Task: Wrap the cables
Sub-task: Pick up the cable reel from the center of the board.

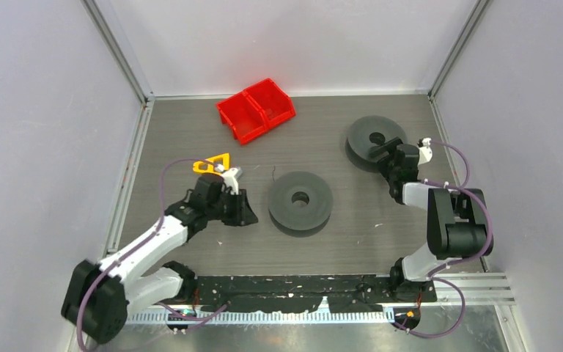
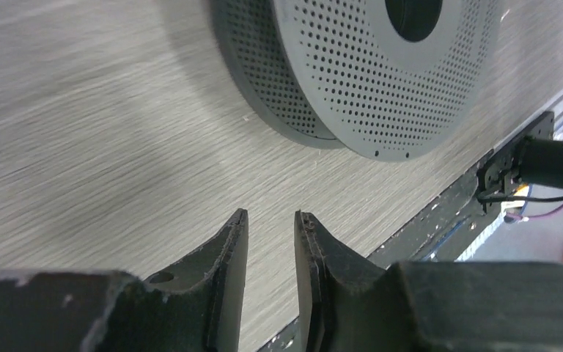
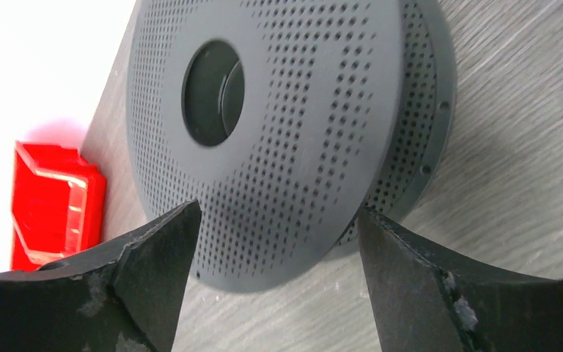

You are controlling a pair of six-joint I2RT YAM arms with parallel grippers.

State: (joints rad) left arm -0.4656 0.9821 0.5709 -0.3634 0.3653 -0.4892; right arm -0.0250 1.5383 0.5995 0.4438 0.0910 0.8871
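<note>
Two dark grey perforated spools lie flat on the table: one in the middle (image 1: 300, 199), one at the back right (image 1: 366, 132). No red cables show plainly; a short thin dark strand (image 1: 273, 174) lies by the middle spool's far left edge. My left gripper (image 1: 248, 209) is low, just left of the middle spool (image 2: 366, 73). Its jaws (image 2: 271, 214) stand a narrow gap apart with only table between them. My right gripper (image 1: 378, 150) is at the back-right spool's near edge. It (image 3: 277, 210) is wide open, with that spool's rim (image 3: 286, 110) between its fingers.
A red two-compartment bin (image 1: 256, 110) sits at the back centre and shows at the left of the right wrist view (image 3: 51, 198). A yellow triangular piece (image 1: 212, 163) lies behind the left gripper. Walls enclose the table on three sides, and a black rail (image 1: 300, 290) runs along the near edge.
</note>
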